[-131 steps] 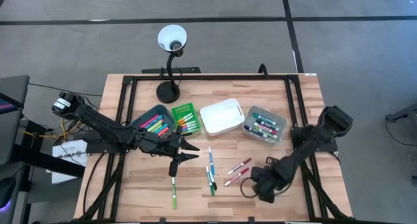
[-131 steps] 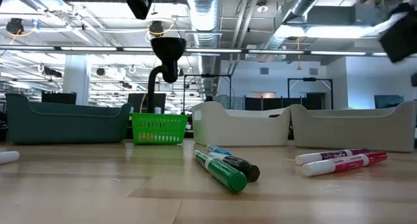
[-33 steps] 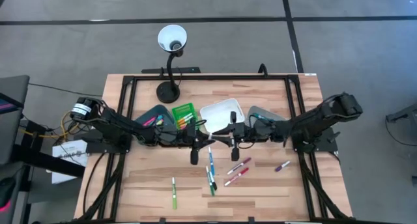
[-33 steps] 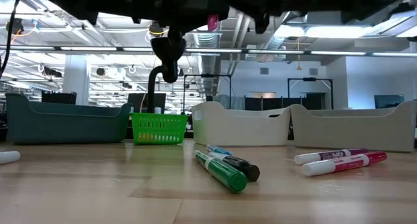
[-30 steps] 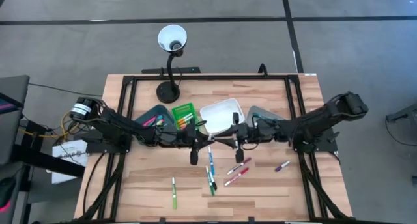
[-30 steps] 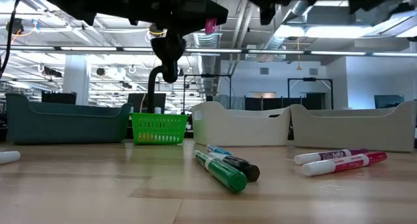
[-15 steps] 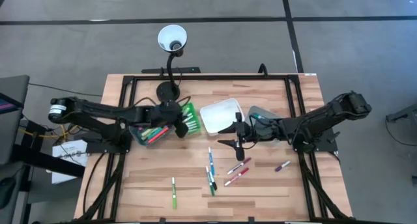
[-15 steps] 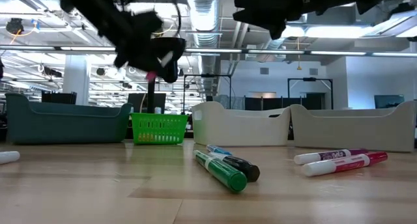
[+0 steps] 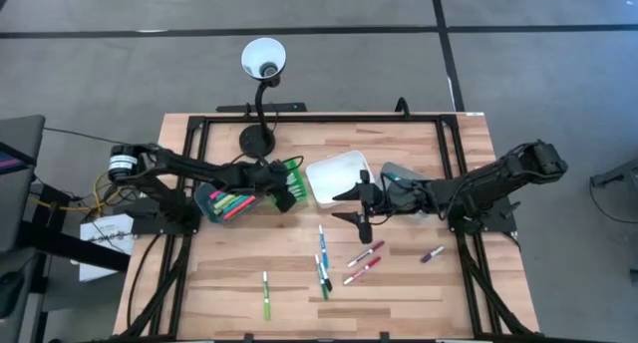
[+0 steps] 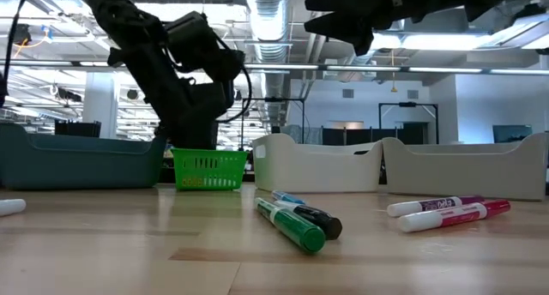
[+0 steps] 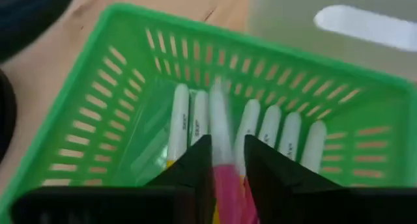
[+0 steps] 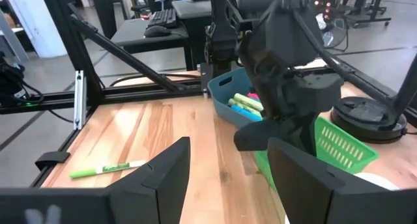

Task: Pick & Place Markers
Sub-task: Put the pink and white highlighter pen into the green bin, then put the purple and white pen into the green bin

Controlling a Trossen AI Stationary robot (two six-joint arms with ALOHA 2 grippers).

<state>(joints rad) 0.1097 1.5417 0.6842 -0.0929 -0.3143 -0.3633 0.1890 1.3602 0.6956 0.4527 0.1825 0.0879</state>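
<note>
Left claw (image 11: 225, 168): over green basket (image 11: 98, 120), fingers parting round pink marker (image 11: 221, 136); release low.
Right claw (image 12: 228, 165): apart, empty.

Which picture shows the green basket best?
The left wrist view: the green basket fills it, with markers lying side by side inside and a pink marker between the left end effector fingers. The high view shows it small, partly under the arm; the low view only its side; the right wrist view just a corner.
</note>
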